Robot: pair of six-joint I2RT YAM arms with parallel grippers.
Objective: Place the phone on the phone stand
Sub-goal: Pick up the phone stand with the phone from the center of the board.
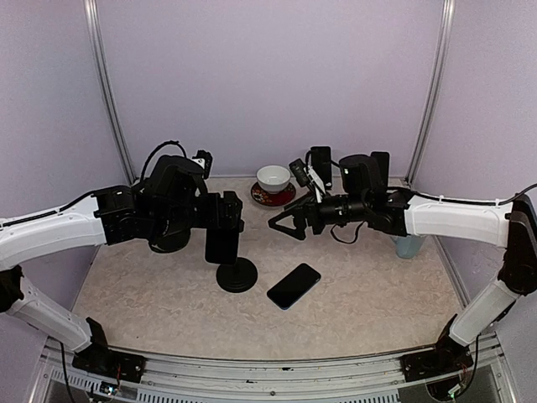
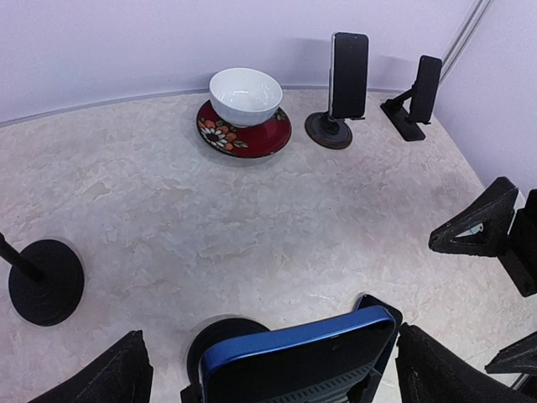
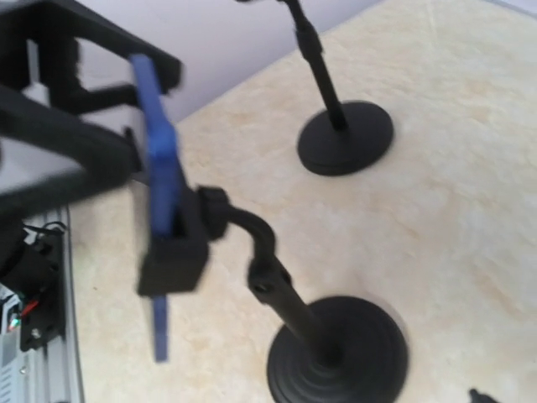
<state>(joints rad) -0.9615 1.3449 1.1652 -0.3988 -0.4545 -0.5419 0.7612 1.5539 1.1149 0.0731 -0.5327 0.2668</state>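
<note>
The phone (image 3: 159, 159) sits upright in the cradle of the phone stand (image 1: 237, 275), near the middle of the tabletop (image 1: 377, 311). The left tool (image 2: 273, 348) straddles the phone with its fingers (image 2: 113, 378) spread apart, and a gap shows on at least one side. The right tool (image 1: 285, 225) hangs just right of the stand, fingers apart and holding nothing. A second phone (image 1: 294, 285) lies flat beside the stand's base. A bowl (image 2: 245, 94) rests on a plate (image 2: 243, 134) at the rear.
</note>
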